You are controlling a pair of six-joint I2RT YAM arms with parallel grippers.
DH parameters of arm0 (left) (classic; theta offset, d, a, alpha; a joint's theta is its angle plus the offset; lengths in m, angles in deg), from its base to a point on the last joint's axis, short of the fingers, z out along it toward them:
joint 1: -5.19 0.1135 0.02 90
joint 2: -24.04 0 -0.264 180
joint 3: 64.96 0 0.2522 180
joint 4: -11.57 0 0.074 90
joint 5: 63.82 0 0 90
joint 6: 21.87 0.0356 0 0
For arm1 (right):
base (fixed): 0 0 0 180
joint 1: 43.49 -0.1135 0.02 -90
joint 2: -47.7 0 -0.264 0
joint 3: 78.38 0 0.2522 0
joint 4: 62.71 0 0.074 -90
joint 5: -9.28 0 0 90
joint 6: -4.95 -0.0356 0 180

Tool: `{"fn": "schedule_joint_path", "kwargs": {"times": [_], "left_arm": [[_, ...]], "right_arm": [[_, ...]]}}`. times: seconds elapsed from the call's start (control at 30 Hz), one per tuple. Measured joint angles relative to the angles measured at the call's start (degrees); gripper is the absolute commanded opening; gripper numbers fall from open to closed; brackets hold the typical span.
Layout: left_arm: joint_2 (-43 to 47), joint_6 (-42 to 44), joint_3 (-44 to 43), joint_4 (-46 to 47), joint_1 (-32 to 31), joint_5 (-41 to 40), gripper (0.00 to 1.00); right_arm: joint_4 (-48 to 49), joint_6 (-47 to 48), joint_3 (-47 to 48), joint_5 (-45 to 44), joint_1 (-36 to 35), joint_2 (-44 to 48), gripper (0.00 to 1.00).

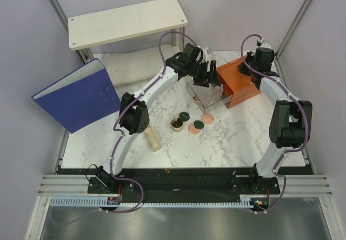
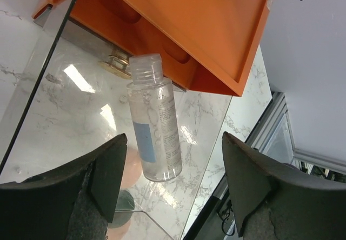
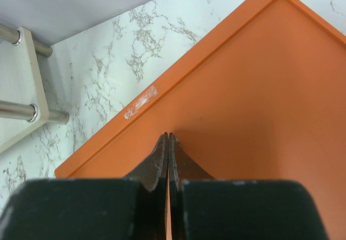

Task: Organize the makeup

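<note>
A clear bottle (image 2: 154, 126) with a pale blue label lies in the clear drawer (image 2: 70, 115) pulled out of the orange box (image 1: 238, 80). My left gripper (image 2: 173, 159) is open and hovers just above it, touching nothing; it shows over the drawer in the top view (image 1: 208, 78). My right gripper (image 3: 168, 137) is shut, its tips resting on the orange box's top (image 3: 254, 88). On the table lie a beige bottle (image 1: 152, 139), a gold jar (image 1: 177, 124), two dark green discs (image 1: 185, 115) (image 1: 198, 125) and two peach-pink discs (image 1: 192, 129) (image 1: 208, 119).
A big blue binder (image 1: 81, 94) leans at the left. A white shelf (image 1: 127, 21) stands at the back left. The clear drawer (image 1: 208, 104) juts from the box towards the discs. A gold knob (image 2: 116, 64) sits under the box's front.
</note>
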Motion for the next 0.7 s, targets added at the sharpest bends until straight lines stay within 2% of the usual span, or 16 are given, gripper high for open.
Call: {"fn": "schedule_joint_path", "kwargs": {"times": [0.13, 0.2, 0.3, 0.5, 0.6, 0.7], "left_arm": [[1.62, 1.18, 0.26, -0.22, 0.72, -0.44, 0.78], [5.49, 1.77, 3.61, -0.11, 1.70, -1.60, 0.78], [15.43, 1.79, 13.44, 0.55, 4.66, -3.63, 0.78], [37.51, 0.92, 38.99, -0.09, 15.19, -8.70, 0.80], [40.76, 0.90, 46.27, -4.20, 16.50, -12.07, 0.81], [39.82, 0.57, 51.98, -10.08, 14.95, -13.84, 0.82]], "right_arm": [[0.00, 0.02, 0.00, 0.00, 0.00, 0.00, 0.00], [0.02, 0.07, 0.00, -0.02, 0.00, 0.00, 0.00], [0.00, 0.22, 0.00, -0.02, 0.00, 0.00, 0.00], [0.00, 0.44, 0.00, 0.00, 0.00, -0.02, 0.00], [0.00, 0.48, 0.00, 0.00, 0.00, -0.07, 0.00], [-0.02, 0.79, 0.04, 0.04, 0.00, -0.11, 0.00]]}}
